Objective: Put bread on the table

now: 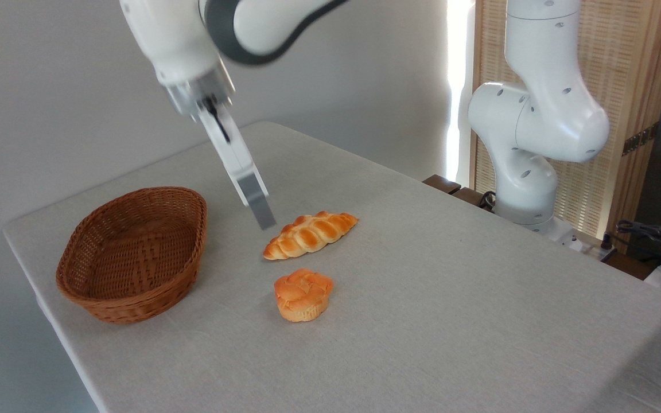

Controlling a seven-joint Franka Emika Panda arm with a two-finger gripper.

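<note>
**Bread lies on table, hand hangs empty just beside it**

The bread [311, 235] lies flat on the table [479, 298], near mid-table, long axis running approx 8 to 2 o'clock. The basket [133, 252] sits at its 9 o'clock, apart from it & empty as far as its inside shows. The round bun [303, 295] is at the loaf's 6 o'clock, close but not touching.

The hand [261, 213] hangs tilted, tips just off the loaf's 10 o'clock end, carrying nothing. Seen edge-on, fingers overlap into one strip, so can't tell if the gap is wide or narrow. Contact w/ the loaf: none visible.

Judgement: loaf already rests on the cloth, so the task looks done or nearly so.

Handling, judged by looks: prob. light. Glazed, bumpy crust could slip. Can't say if it's soft or a stiff prop, so a gentle squeeze is safest. Tapered ends are poor grip spots. Best hold is across the narrow width at the mid plaits, fingers at approx 11 & 5 o'clock, settling into a crease.
</note>
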